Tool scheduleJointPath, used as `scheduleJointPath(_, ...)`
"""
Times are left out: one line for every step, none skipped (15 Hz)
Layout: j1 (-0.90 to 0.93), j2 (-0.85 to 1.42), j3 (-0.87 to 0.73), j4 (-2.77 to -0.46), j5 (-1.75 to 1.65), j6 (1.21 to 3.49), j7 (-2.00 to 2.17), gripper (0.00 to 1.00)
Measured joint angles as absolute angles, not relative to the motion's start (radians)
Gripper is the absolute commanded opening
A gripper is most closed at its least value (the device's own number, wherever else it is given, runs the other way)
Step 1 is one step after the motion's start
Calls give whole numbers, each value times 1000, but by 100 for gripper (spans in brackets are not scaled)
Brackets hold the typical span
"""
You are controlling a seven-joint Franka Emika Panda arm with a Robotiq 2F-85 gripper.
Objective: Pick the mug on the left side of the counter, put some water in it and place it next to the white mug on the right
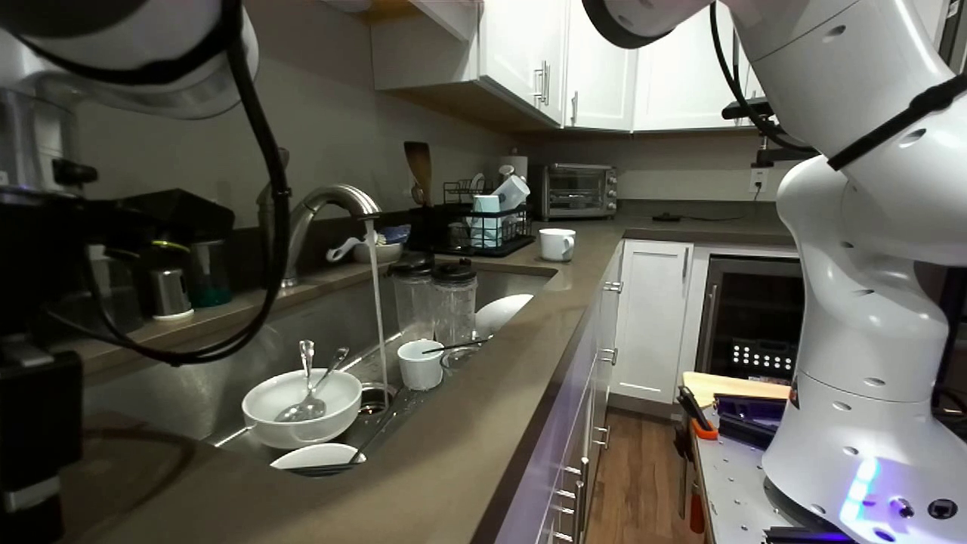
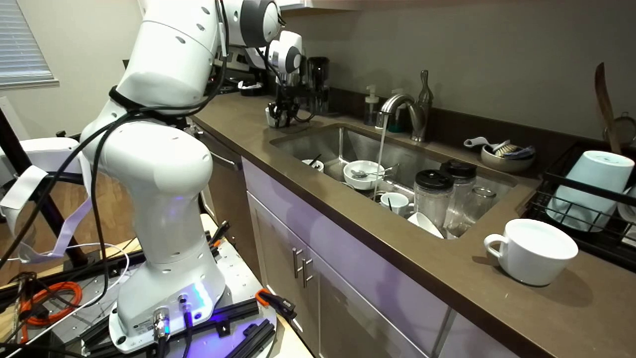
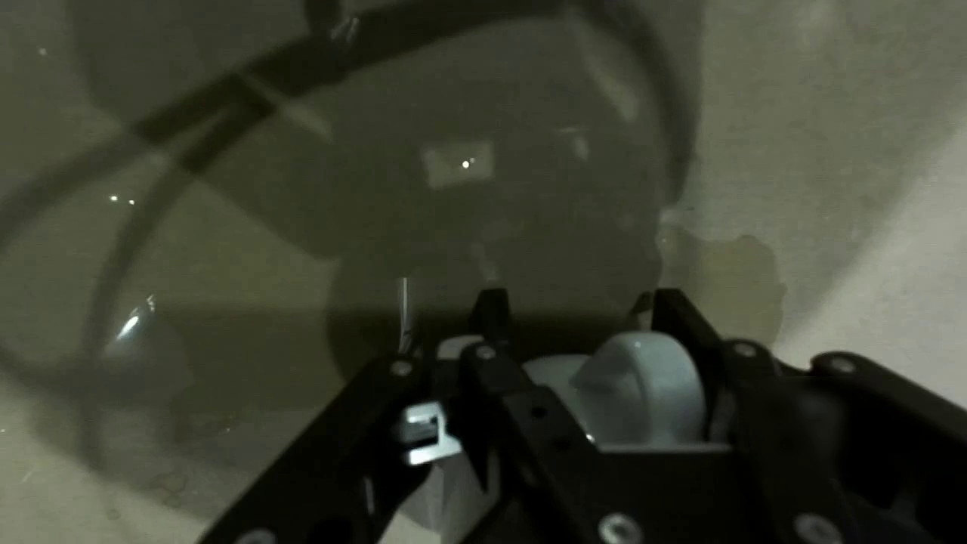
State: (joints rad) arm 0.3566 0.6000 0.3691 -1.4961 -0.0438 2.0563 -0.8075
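Observation:
The mug (image 2: 271,117) stands on the left part of the counter (image 2: 238,119), largely behind my gripper (image 2: 283,115) in an exterior view. In the wrist view its white loop handle (image 3: 668,393) rises between the two fingers of the gripper (image 3: 578,302). They are spread apart; one lies close against the handle, the other in front of the mug's wall, and whether they press on it is unclear. The white mug (image 2: 534,251) stands upright at the right in one exterior view and near the middle in the other. Water (image 2: 381,154) runs from the faucet (image 2: 397,102) into the sink.
The sink (image 1: 242,397) holds a bowl with spoons (image 1: 302,408), a cup (image 1: 421,364) and clear lidded bottles (image 1: 453,302). A black dish rack (image 1: 491,238) stands beyond it. A wet-looking patch (image 3: 740,287) spreads on the counter near the gripper.

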Motion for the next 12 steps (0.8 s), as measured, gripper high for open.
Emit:
scheduleJointPath(359,601,369,-1493,-44,2055,-807,15)
scheduleJointPath(360,602,369,-1492,-44,2054,-807,9)
scheduleJointPath(361,602,369,-1491,-44,2053,-807,4)
scheduleJointPath(362,602,369,-1491,-44,2052,-806,3)
scheduleJointPath(362,602,369,-1491,-44,2051,-801,2)
scheduleJointPath(363,602,369,-1491,-44,2049,-797,5)
scheduleJointPath(364,602,369,-1491,-44,2049,-793,5)
scheduleJointPath(365,602,369,-1491,-44,2048,-788,5)
scheduleJointPath(365,602,370,-1491,-44,2047,-785,5)
scheduleJointPath(365,602,370,-1491,-44,2047,-781,5)
scheduleJointPath(365,602,370,-1491,-44,2047,-778,5)
scheduleJointPath(365,602,370,-1491,-44,2046,-776,6)
